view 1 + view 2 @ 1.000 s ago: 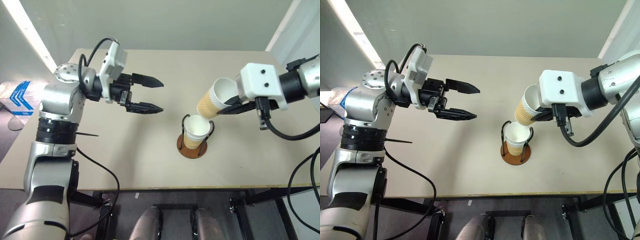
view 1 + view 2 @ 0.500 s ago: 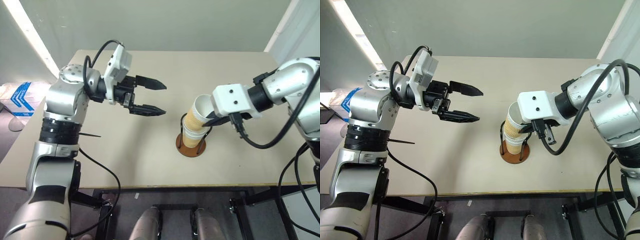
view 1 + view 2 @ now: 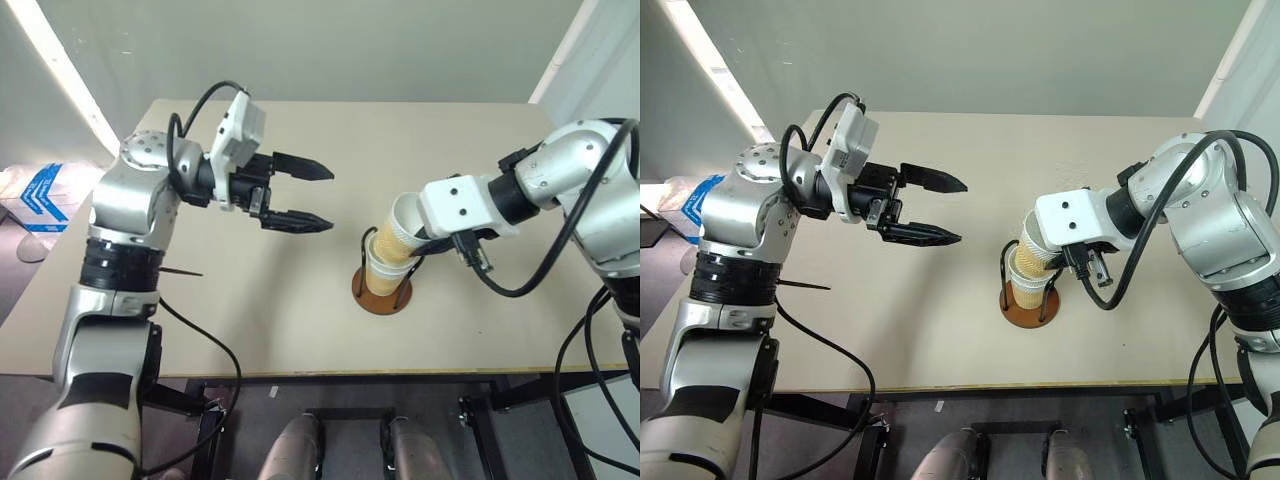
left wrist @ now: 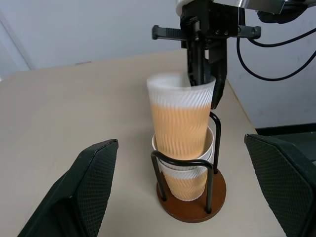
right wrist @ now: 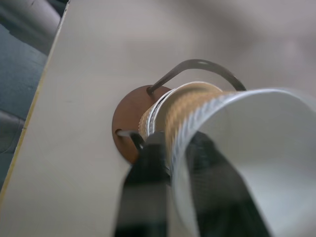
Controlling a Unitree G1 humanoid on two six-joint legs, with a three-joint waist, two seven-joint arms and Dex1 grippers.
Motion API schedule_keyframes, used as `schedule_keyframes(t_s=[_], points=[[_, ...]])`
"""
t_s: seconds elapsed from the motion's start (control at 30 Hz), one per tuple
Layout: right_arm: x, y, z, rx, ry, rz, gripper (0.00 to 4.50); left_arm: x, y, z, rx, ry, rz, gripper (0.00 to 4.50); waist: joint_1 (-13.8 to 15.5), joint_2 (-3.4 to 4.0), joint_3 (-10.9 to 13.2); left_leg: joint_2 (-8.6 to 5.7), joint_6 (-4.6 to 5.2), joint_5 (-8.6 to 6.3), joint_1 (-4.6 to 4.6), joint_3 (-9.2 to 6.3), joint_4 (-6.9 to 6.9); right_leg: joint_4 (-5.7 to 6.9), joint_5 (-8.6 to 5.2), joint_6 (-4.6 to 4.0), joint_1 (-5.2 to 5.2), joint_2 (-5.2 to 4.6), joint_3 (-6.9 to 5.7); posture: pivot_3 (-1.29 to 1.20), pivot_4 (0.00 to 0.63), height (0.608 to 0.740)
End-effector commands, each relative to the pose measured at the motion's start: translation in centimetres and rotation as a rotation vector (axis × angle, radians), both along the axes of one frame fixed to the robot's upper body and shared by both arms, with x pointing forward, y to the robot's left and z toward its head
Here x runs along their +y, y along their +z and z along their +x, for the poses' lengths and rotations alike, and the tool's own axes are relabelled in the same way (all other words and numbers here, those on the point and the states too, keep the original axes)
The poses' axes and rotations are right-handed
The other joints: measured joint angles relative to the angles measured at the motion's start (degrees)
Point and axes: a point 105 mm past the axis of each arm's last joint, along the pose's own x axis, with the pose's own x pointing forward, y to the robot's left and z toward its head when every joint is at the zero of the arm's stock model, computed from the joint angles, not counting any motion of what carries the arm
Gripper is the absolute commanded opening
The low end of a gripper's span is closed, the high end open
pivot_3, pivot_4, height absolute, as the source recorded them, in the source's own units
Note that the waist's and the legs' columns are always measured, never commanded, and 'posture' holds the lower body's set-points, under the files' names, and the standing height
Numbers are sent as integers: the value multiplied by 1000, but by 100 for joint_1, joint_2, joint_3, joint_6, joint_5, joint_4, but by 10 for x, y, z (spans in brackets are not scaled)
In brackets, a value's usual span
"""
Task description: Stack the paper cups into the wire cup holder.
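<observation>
Over wire cup holder (image 3: 381,292), right pincer (image 4: 205,74) angled down, pinching top cup (image 4: 180,118) rim.

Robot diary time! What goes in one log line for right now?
stage: stacking | top cup: leaning, partway into the cups in the holder | right tool: at top cup's rim | left tool: open, nothing in it, away from holder

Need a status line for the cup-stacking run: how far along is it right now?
Done: cups sit nested in the wire holder. In hand: the top cup is partly pushed into that stack, tilted and riding high, with the right gripper at its rim, one finger inside, one outside. Left: seat it fully and let go. The left gripper hangs open beside the holder.
</observation>
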Motion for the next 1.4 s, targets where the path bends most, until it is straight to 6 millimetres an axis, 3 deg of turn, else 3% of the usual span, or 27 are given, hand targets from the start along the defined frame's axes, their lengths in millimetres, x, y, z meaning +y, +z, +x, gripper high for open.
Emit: schedule_keyframes(t_s=[0.03, 0.23, 0.4, 0.67, 0.77, 1.03, 1.17, 1.4], points=[[3, 23, -4, -55, 2, 36, 1754, -3, 11, -6, -52, -25, -18, 4500, 0, 0, 0, 0, 0, 0, 0, 0, 0, 0, 0, 0, 0, 0, 0, 0, 150, 740], [13, 62, -4, -29, -82, 338, 3699, -3, 7, -4, -39, 5, -25, 4500, -3, 0, 0, 0, -3, 2, 2, 0, -4, 1, -1, -2, -1, 0, 0, 0, 150, 740], [-18, 75, 5, -12, -289, 575, 3699, 3, 3, -1, -14, 96, -62, 4500, 8, -5, -2, -4, -50, 31, -2, -2, -7, -8, -4, -5, 4, -1, 1, 0, 150, 740], [-99, 58, 38, -179, -755, 937, 3699, 32, -15, 9, -43, 395, -105, 4500, 8, -9, -2, -1, -62, 37, 16, 6, -26, 3, 4, 14, 3, -3, 5, 0, 150, 740], [-119, 47, 44, -192, -893, 1039, 3699, 43, -16, 11, -49, 489, -148, 4500, 7, -10, -2, 0, -68, 41, 37, 12, -45, 6, 13, 33, 7, -3, 9, 0, 150, 740], [-150, 17, 66, -166, -1125, 1154, 3699, 56, -18, 24, -68, 667, -195, 4500, 6, -10, -1, -6, -17, 42, 63, 11, -50, 2, 34, 13, 30, -3, 20, 0, 150, 740], [-148, 5, 76, -177, -1176, 1199, 3699, 62, -15, 29, -80, 742, -250, 4500, 6, -11, -2, -6, -20, 54, 71, 9, -55, 4, 46, 5, 36, -2, 20, 0, 150, 740], [-145, -11, 83, -193, -1178, 1131, 3699, 67, -10, 35, -109, 832, -305, 4500, 6, -11, -2, -5, -27, 52, 75, 10, -62, -1, 49, 2, 34, 0, 19, 0, 150, 740]])
